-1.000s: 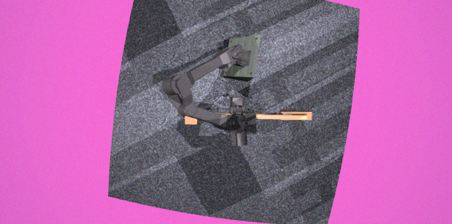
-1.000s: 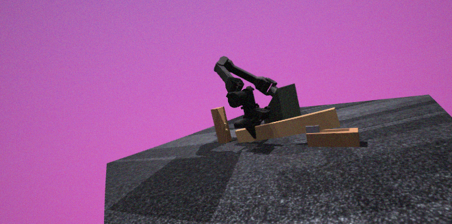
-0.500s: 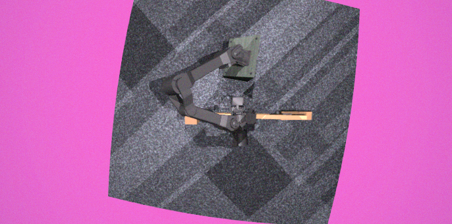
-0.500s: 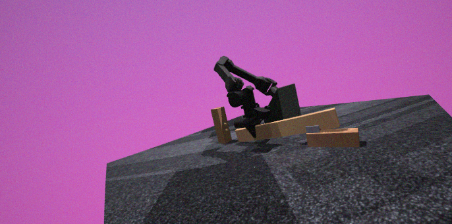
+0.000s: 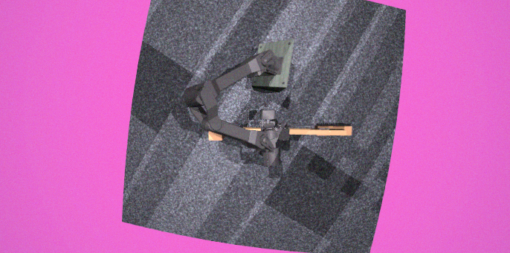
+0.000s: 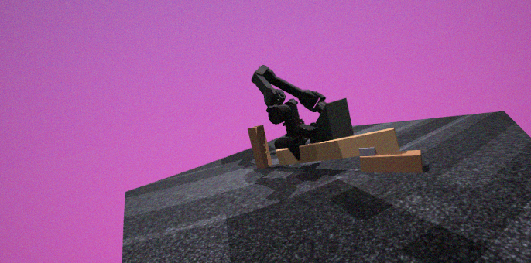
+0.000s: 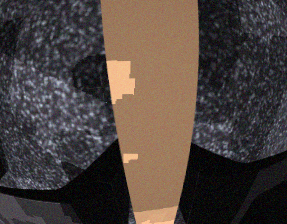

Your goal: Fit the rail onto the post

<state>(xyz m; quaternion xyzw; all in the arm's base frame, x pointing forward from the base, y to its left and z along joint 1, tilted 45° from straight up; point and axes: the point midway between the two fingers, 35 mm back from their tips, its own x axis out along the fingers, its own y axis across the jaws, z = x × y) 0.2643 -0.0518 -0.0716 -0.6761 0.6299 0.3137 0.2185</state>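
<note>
The long wooden rail [image 5: 305, 132] [image 6: 360, 144] [image 7: 154, 110] slopes in the exterior view, its far end raised at the bracket [image 6: 367, 151] on the footboard block [image 6: 391, 163]. Its near end is low by the table, facing the post [image 5: 215, 136] [image 6: 258, 148], with a small gap between them. Whether it touches the table is unclear. Pegs show as small bumps on the post's rail side; the rail's holes are hidden. My gripper [image 6: 299, 153] [image 7: 143, 137] points down and is shut on the rail near its near end, a finger on each side. The far end's exact seating is unclear.
A green block [image 5: 275, 45] [image 6: 337, 119] stands behind the rail, with the arm's base end over it. The arm [image 5: 234, 77] [image 6: 290, 87] bends out to the post side and back to the rail. The patterned table [image 5: 201, 174] [image 6: 186, 212] carries dark shadow patches.
</note>
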